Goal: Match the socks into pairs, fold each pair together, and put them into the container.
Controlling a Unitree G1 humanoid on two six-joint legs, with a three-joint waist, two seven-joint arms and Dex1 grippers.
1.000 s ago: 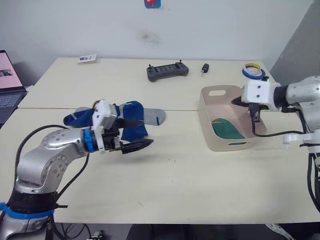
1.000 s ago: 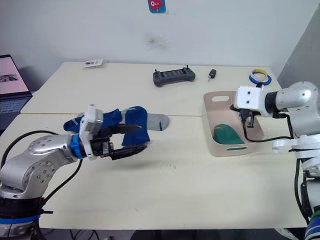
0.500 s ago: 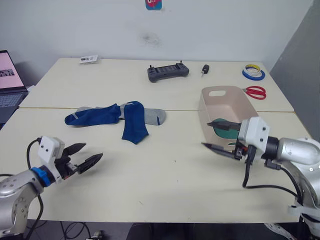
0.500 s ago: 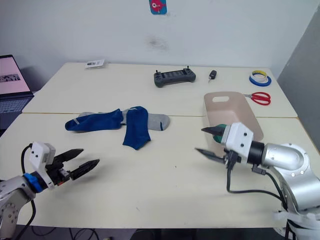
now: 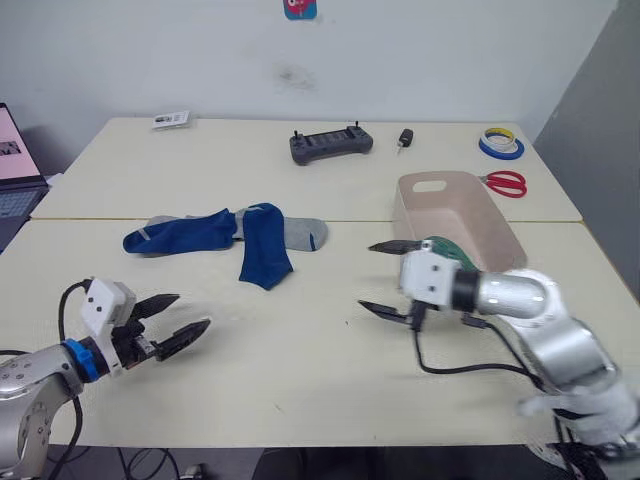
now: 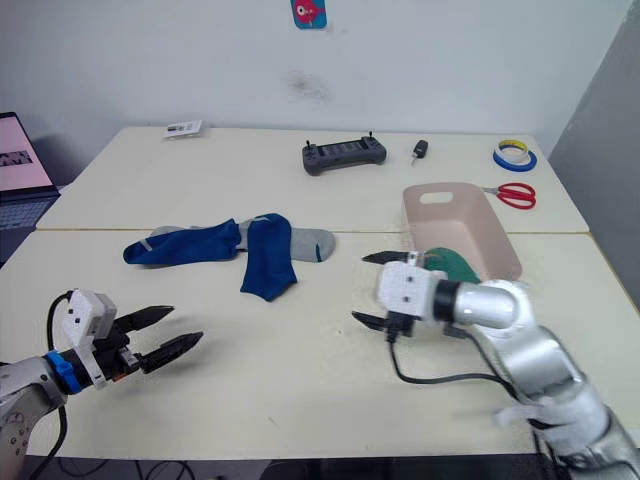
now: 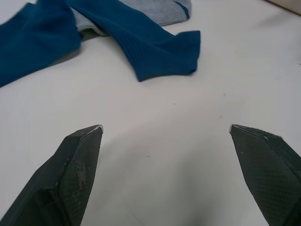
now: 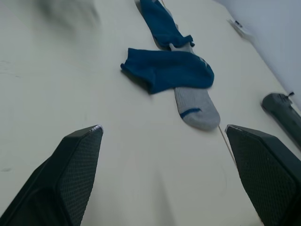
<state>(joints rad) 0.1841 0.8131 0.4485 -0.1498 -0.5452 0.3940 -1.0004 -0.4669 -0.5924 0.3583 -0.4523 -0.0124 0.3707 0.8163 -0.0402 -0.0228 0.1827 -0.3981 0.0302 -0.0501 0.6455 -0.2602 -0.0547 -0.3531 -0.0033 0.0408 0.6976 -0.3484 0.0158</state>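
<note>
Right pincer (image 5: 385, 280) now farther left of container (image 5: 497, 226), spread and empty; left pincer (image 5: 172, 321) spread as before.

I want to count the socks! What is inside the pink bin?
Inside the pink bin a bit of green sock shows. The near wall and the right gripper cover the rest, so how many socks are in there cannot be seen.

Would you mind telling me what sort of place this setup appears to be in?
Probably an office or lab workspace: pale tables against a plain wall, with a laptop at one edge, a handheld controller, tape rolls and scissors beside the container.
</note>
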